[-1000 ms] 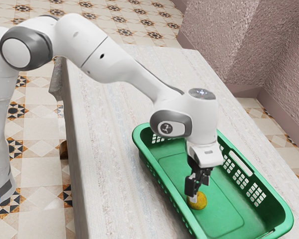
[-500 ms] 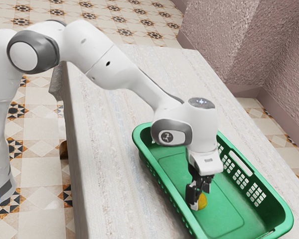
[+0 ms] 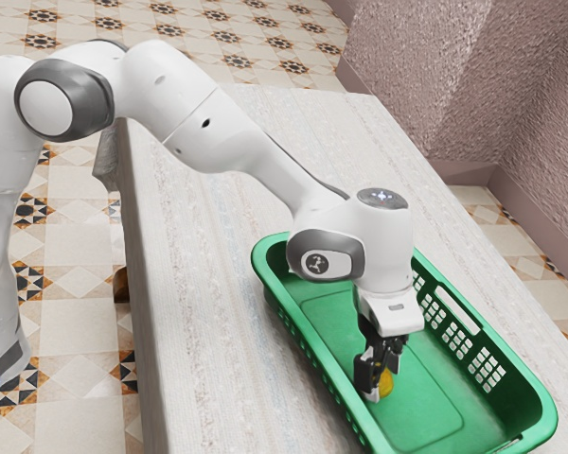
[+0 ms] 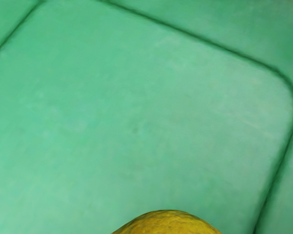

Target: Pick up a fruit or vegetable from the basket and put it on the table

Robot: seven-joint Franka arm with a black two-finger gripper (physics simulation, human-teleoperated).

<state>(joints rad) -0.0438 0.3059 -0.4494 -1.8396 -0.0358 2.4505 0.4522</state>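
Where the green basket [image 3: 538,402] has its bottom, we have the yellow fruit [image 3: 387,383] inside, low down between the long sides. Its rounded top comes into our wrist view too, rough-skinned and a little brownish, against the pale green of the basket's bottom, where a dark line runs straight and then bends round a corner.

Right at the fruit is our black gripper [image 3: 381,385], pointing down into the basket and hiding part of the fruit in the exterior view. We cannot tell whether the claw is apart or clamped on the fruit.

Our white and grey arm [image 3: 256,161] comes in from the exterior view's left, reaches over the table and bends down above the basket. The basket stands on the pale, faintly streaked table [image 3: 208,303], with slots and square holes in its sides. Beyond the table we see a patterned tile floor [image 3: 76,322] in cream, orange and black, and a rough pinkish wall [image 3: 435,85] towards the exterior view's upper right.
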